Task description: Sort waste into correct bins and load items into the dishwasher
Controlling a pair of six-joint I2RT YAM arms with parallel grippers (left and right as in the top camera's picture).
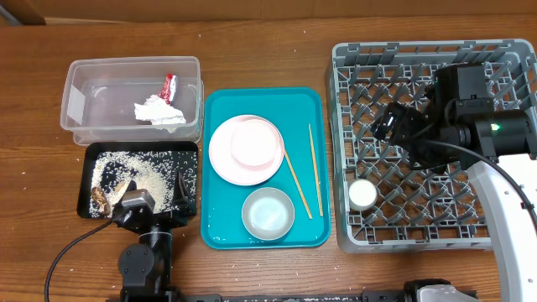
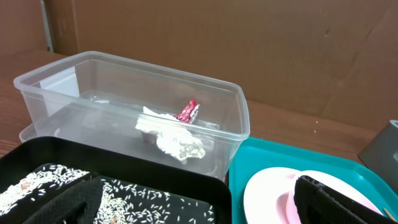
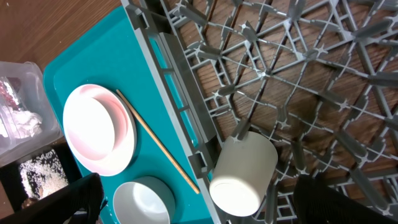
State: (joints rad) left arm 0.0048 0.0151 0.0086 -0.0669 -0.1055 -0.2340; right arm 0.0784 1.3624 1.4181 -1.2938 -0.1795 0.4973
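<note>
The clear tub (image 1: 84, 101) holds the crumpled white tissue (image 1: 158, 111) and the red wrapper (image 1: 170, 85); both also show in the left wrist view, tissue (image 2: 177, 140) and wrapper (image 2: 188, 111). The black tray (image 1: 189, 149) holds rice (image 1: 134, 172) and brown scraps (image 1: 105, 197). On the teal tray (image 1: 306, 101) lie the white and pink plate (image 1: 243, 151), the pale bowl (image 1: 268, 214) and two chopsticks (image 1: 312, 168). The white cup (image 1: 362, 195) stands in the grey rack (image 1: 419, 52). My left gripper (image 1: 151, 195) is open and empty over the black tray's near edge. My right gripper (image 1: 398, 134) is open and empty above the rack, beyond the cup (image 3: 242, 174) and to its right.
The rack's upright pegs (image 3: 280, 68) surround the cup. The rack's left wall (image 3: 180, 106) runs right beside the teal tray (image 3: 93, 56). The tub's right end stands close to the teal tray's far left corner (image 2: 261, 152). Bare wooden table lies along the far edge.
</note>
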